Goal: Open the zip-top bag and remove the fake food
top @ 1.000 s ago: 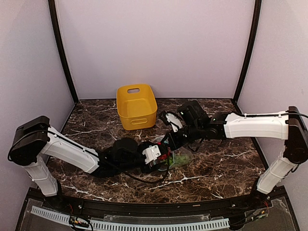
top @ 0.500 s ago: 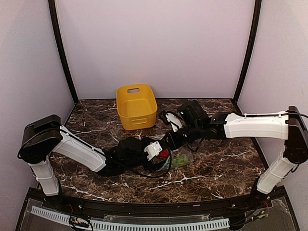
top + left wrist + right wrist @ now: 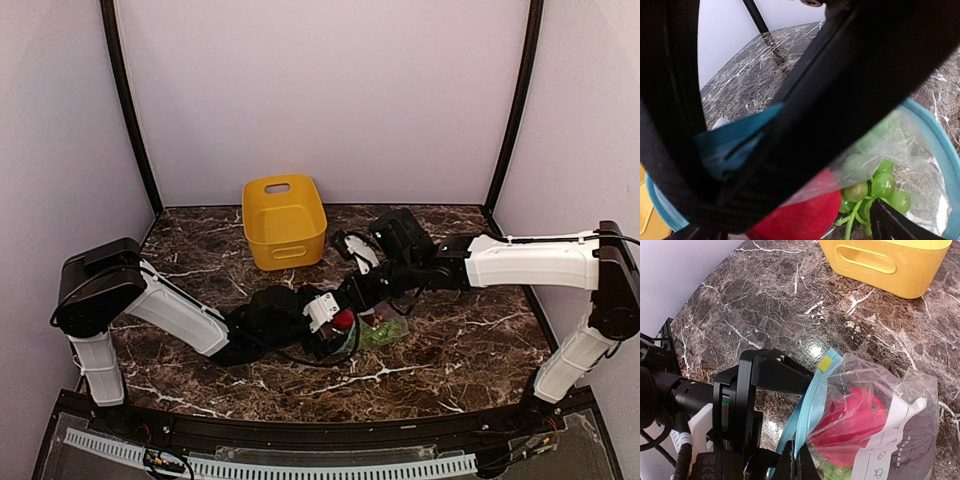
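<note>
Though already parted at the mouth, not emptied yet. Judged roughly halfway: opening done or nearly done on the zip-top bag (image 3: 372, 332), taking out of the fake food (image 3: 344, 320) left entirely. Nothing out on the marble table (image 3: 190, 255) so far.

Found mid-table, nearer than and right of the yellow bin (image 3: 285, 222), squeezed between the tips of both arms. Resting on the marble or lifted just off it: cannot tell.

Looks clear and crinkly, with a teal zip strip (image 3: 809, 407) carrying a small yellow tab (image 3: 826, 364), plus a white printed label (image 3: 890, 437) on one face. Seen from the left wrist, shows the teal rim curving round on both sides of a gap, so reads as unzipped. Holds a red fruit (image 3: 852, 424) and green grapes (image 3: 875, 190) under the film.

Right gripper (image 3: 792, 466): pinched onto the end of the teal strip, going by its own camera, though mostly cut off by the frame edge. Left gripper (image 3: 338, 328): jaws spread, one black finger (image 3: 840, 100) pushed up at the mouth, clamping nothing visible.

Next likely calls for reaching in for the red fruit, closest to the opening. Risk of loose film dragging along or folding shut.
</note>
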